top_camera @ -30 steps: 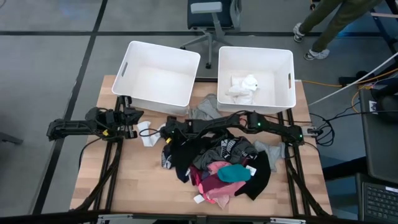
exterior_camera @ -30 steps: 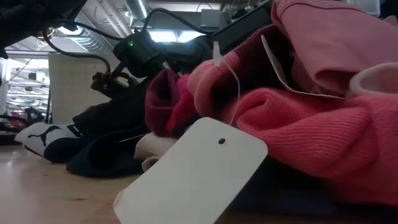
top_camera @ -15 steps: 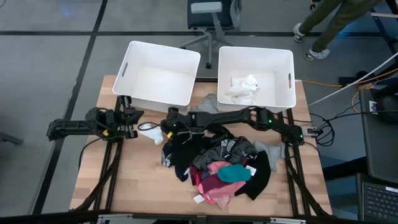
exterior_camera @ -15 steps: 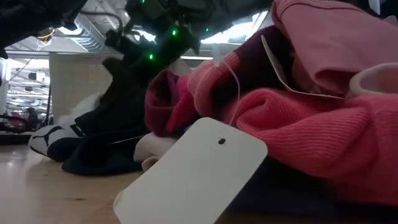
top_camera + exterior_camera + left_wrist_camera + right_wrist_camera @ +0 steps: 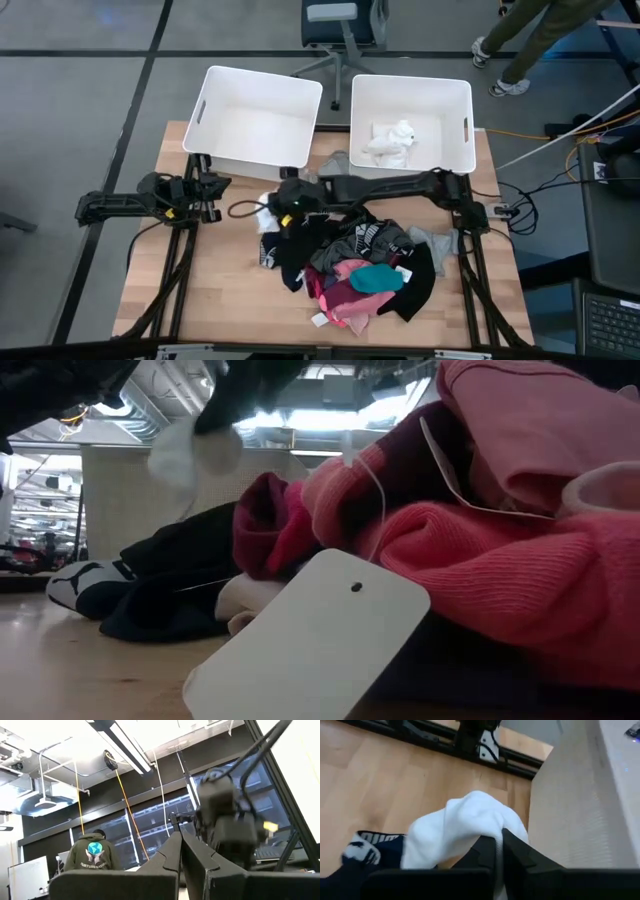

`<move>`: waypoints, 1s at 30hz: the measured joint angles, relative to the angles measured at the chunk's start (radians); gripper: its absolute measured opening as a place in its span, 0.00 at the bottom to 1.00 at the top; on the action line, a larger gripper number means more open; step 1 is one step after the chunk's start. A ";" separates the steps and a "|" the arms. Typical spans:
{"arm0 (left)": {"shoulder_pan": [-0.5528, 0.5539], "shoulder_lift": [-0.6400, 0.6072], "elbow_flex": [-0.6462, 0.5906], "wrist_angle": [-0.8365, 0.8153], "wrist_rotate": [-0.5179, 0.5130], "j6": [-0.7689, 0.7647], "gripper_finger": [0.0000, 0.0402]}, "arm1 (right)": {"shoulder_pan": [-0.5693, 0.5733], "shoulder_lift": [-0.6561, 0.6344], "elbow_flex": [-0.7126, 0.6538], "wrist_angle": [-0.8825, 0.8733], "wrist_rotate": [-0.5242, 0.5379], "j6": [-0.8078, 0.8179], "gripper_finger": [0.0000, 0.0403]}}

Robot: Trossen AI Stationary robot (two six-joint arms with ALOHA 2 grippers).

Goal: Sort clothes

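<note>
Lifted off the table since a second ago, the white garment (image 5: pixel 465 827) now hangs in the right gripper (image 5: pixel 283 197), which has come back from the bare wood at the pile's left edge toward the near wall of the left bin (image 5: pixel 258 80). The right wrist view shows this gripper's two dark fingers (image 5: pixel 487 851) pressed together on a fold of the white cloth, with the wooden table (image 5: pixel 380 785) below and the pale wall of a bin beside it. In the low view the same white piece is a blur up in the air, well above the black garment with the white band (image 5: pixel 85 582) that lies on the table.

As for the sorting, it looks to me like an early stage. The right bin (image 5: pixel 460 100) holds one small heap of white clothes (image 5: pixel 390 143), and the left bin appears to hold nothing. Most of the work is left: the pile of clothes (image 5: pixel 355 265) sits in the middle of the table, with black, grey, pink, maroon and teal pieces mixed one over another. A pink garment with a paper tag (image 5: pixel 310 645) lies right in front of the low camera.

The left gripper (image 5: pixel 212 198) waits at the left side of the table, beside the left bin, closed and holding nothing.
</note>
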 joint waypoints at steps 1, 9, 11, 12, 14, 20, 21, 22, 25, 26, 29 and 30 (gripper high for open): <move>0.000 0.000 0.000 0.000 0.000 -0.001 0.01 | 0.008 -0.014 0.000 -0.028 0.013 0.000 0.05; 0.000 0.000 0.000 -0.001 0.000 -0.005 0.01 | 0.061 -0.145 0.001 -0.191 0.154 0.013 0.05; 0.000 0.000 0.000 0.000 0.000 -0.004 0.01 | 0.074 -0.174 0.001 -0.257 0.200 0.024 0.05; 0.000 0.000 0.000 0.000 0.000 -0.004 0.01 | 0.080 -0.189 0.000 -0.288 0.222 0.030 0.05; 0.000 0.000 0.000 0.000 0.000 -0.004 0.01 | 0.091 -0.222 0.000 -0.345 0.272 0.056 0.05; 0.000 0.000 0.000 -0.001 0.000 -0.004 0.01 | 0.106 -0.339 0.000 -0.510 0.405 0.139 0.05; 0.000 0.000 0.000 0.000 0.000 -0.004 0.01 | 0.106 -0.358 0.000 -0.532 0.428 0.156 0.05; 0.000 0.000 0.000 0.000 0.000 -0.004 0.01 | 0.106 -0.379 0.000 -0.555 0.449 0.171 0.05; 0.000 0.000 0.000 0.000 0.000 -0.004 0.01 | 0.103 -0.449 0.000 -0.624 0.518 0.212 0.05; 0.000 0.000 0.000 -0.001 0.000 -0.004 0.01 | 0.097 -0.472 0.000 -0.644 0.545 0.222 0.05; 0.000 0.000 0.000 0.000 0.000 0.000 0.01 | 0.083 -0.535 0.000 -0.709 0.611 0.262 0.05; 0.000 0.000 0.000 -0.001 0.000 0.000 0.01 | 0.075 -0.557 0.000 -0.733 0.625 0.276 0.05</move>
